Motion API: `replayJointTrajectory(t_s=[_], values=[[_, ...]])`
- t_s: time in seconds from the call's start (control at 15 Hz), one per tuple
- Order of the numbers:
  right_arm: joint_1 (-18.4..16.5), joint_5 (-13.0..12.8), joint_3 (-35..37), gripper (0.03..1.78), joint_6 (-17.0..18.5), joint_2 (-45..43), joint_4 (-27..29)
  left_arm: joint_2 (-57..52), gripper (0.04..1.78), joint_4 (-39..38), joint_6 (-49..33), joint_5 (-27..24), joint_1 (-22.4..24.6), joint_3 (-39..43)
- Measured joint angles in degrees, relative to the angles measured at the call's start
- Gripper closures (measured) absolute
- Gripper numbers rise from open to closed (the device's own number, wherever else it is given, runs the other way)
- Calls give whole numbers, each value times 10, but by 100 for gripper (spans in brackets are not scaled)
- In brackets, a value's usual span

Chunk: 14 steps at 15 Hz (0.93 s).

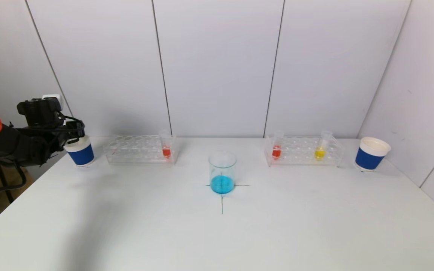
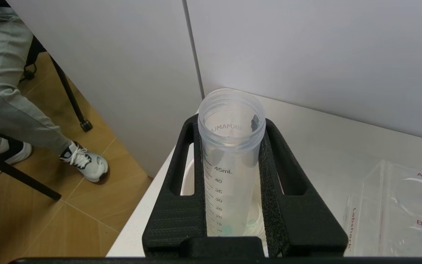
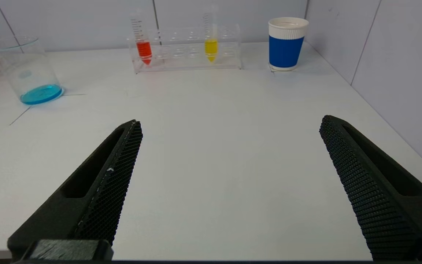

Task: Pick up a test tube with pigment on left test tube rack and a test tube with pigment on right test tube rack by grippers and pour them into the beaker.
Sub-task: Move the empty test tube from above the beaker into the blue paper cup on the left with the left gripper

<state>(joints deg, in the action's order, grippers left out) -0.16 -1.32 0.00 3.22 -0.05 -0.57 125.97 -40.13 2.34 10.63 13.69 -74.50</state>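
Left claw (image 2: 231, 190) is clamped on an emptied test tube (image 2: 230, 161), its two black fingers (image 2: 288, 190) pressed against the tube's sides, and it hangs directly over the blue paper cup (image 1: 80, 151) at the counter's far left corner; through the clear wall of the tube the cup's white mouth shows underneath. The tube's long axis runs roughly up and down, open mouth uppermost, so it lines up with the cup below it, and the likely next move on this side is a straight lowering and release. Only a faint trace of blue sits near the tube's bottom, which fits the blue liquid lying in the beaker (image 1: 222, 172) at the centre of the counter (image 1: 217, 233). Right claw (image 3: 229, 157) stands spread wide and holds nothing, high over the bare near part of the counter on the robot's right. Its work lies ahead and away from it: the right test tube rack (image 1: 303, 151) carries a red-filled tube (image 1: 276, 148) at its inner end and a yellow-filled tube (image 1: 320, 148) farther out, both upright, with a second blue cup (image 1: 371, 153) beyond. The left test tube rack (image 1: 139, 149) holds one red tube (image 1: 166, 147).
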Motion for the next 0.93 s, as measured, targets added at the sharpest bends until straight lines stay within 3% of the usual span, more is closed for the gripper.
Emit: replayJointTrajectory(t_s=[0.93], values=[[0, 0, 0, 5, 0, 0, 0, 18, 138, -1, -3, 0, 3, -5]])
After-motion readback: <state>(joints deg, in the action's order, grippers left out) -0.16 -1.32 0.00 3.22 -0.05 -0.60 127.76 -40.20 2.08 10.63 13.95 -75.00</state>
